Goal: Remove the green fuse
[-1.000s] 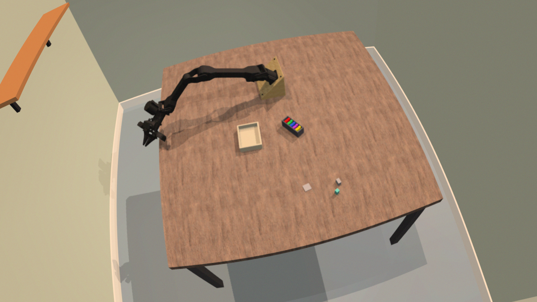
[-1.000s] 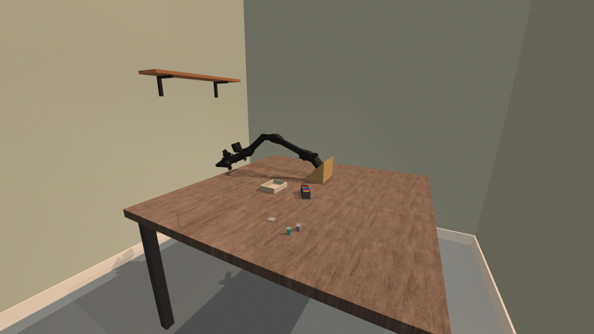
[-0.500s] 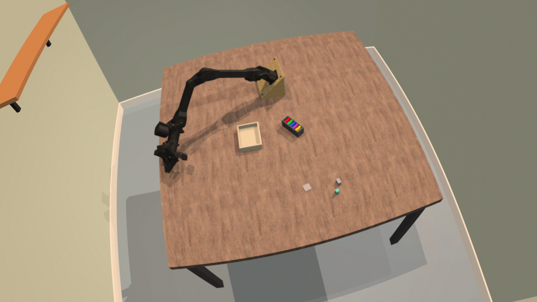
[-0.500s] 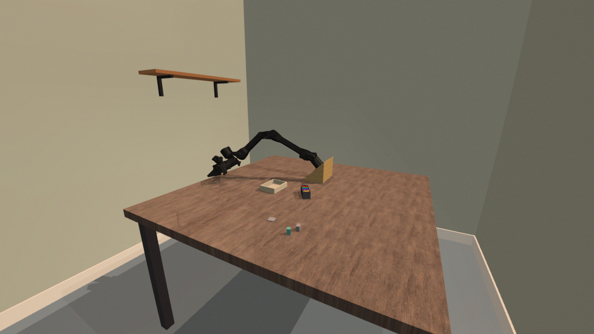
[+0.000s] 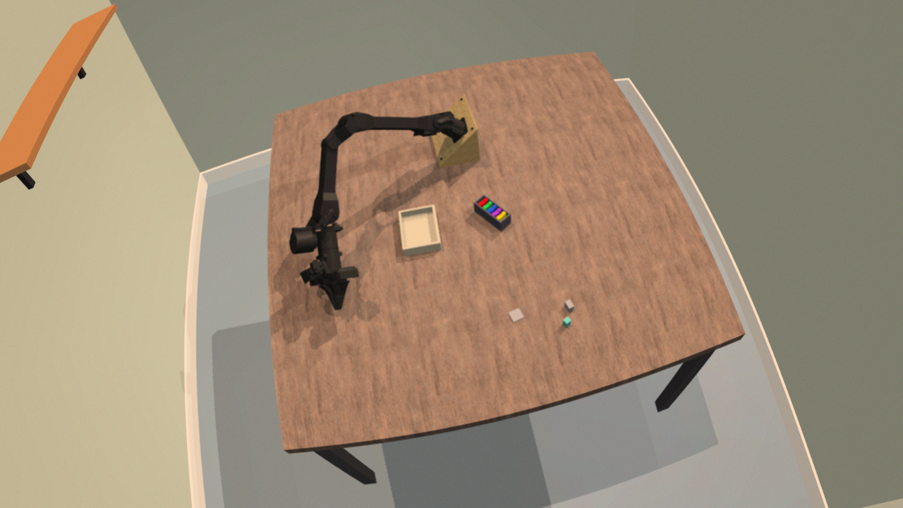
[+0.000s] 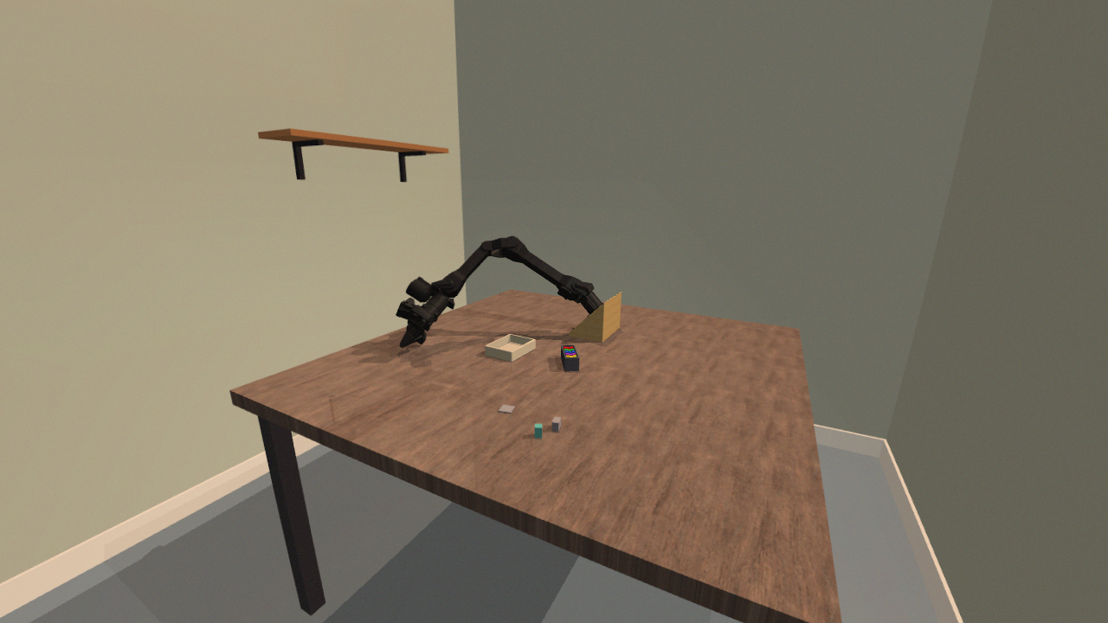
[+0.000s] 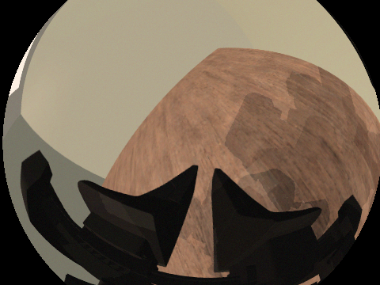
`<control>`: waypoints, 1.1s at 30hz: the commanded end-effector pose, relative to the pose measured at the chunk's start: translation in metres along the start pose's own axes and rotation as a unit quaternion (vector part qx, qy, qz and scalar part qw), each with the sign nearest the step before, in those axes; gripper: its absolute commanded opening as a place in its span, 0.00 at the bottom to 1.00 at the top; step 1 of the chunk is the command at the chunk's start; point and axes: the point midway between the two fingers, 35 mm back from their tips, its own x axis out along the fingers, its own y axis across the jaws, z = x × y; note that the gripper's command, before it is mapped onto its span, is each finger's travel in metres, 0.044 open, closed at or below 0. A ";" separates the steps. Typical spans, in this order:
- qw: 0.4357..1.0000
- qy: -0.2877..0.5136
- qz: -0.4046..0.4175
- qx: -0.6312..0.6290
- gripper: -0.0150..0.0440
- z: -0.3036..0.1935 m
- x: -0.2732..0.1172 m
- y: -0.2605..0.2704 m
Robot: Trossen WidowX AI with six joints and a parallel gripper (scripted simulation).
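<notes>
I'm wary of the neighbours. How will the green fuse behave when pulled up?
The green fuse looks small and rigid, so probably light. It sits packed between others in the fuse block, so tilting likely bumps them. The pincer, shut and holding nothing, is far away.

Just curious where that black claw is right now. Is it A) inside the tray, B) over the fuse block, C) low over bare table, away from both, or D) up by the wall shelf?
C: the gripper points down at bare wood, on the far side of the tray from the fuse block, its fingers nearly shut on nothing.

Green fuse [image 5: 489, 204] upright in fuse block [image 5: 492, 213], beside tray [image 5: 418, 229].
</notes>
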 end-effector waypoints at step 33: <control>0.861 0.343 -0.370 0.061 0.36 -0.379 -0.205 0.227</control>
